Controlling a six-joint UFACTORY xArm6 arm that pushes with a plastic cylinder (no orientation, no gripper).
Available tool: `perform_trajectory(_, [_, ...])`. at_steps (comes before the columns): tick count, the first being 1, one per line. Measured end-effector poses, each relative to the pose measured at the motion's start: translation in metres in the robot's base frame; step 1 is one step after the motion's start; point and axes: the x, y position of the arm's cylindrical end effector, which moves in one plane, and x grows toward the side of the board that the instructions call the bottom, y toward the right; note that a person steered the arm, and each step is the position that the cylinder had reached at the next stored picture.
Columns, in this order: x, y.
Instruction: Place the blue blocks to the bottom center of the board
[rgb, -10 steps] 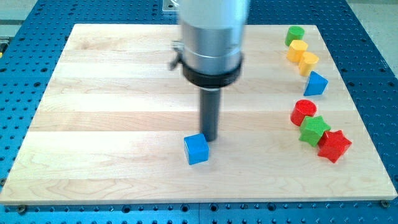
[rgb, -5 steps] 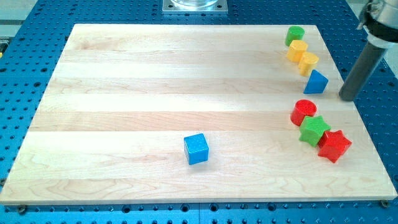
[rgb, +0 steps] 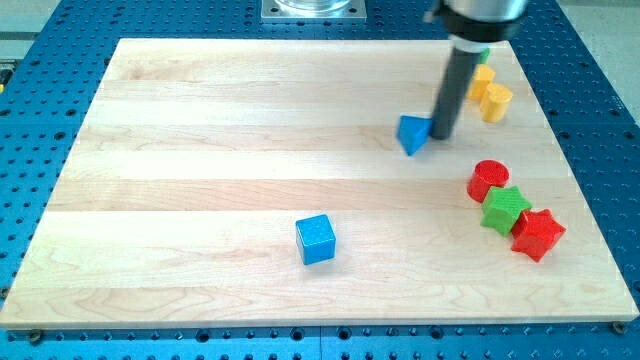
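Observation:
A blue cube (rgb: 316, 239) sits near the bottom centre of the wooden board (rgb: 200, 150). A blue triangular block (rgb: 411, 133) lies in the upper right part of the board. My tip (rgb: 441, 134) stands right against the triangular block's right side, touching it. The rod rises from there toward the view's top and hides part of the blocks behind it.
Two yellow blocks (rgb: 490, 95) and a partly hidden green block (rgb: 484, 56) sit at the top right. A red cylinder (rgb: 489, 180), a green block (rgb: 506, 209) and a red star-shaped block (rgb: 538, 233) cluster at the right edge.
My tip swung from the blue cube out past the board's right edge, then came back left and pushed the blue triangular block leftward, away from the yellow blocks.

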Motion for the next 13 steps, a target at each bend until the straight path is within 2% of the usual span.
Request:
perform_trajectory(1, [0.061, -0.079])
perform_trajectory(2, [0.058, -0.07])
perform_trajectory(3, [0.028, -0.098])
perform_trajectory(4, [0.027, -0.124])
perform_trajectory(5, [0.082, -0.099])
perform_trajectory(6, [0.084, -0.08])
perform_trajectory(7, [0.058, -0.062])
perform_trajectory(8, [0.091, -0.072])
perform_trajectory(9, [0.058, -0.075])
perform_trajectory(10, [0.061, -0.139])
perform_trajectory(11, [0.097, -0.115])
perform_trajectory(12, [0.079, -0.106])
perform_trajectory(13, [0.079, -0.119])
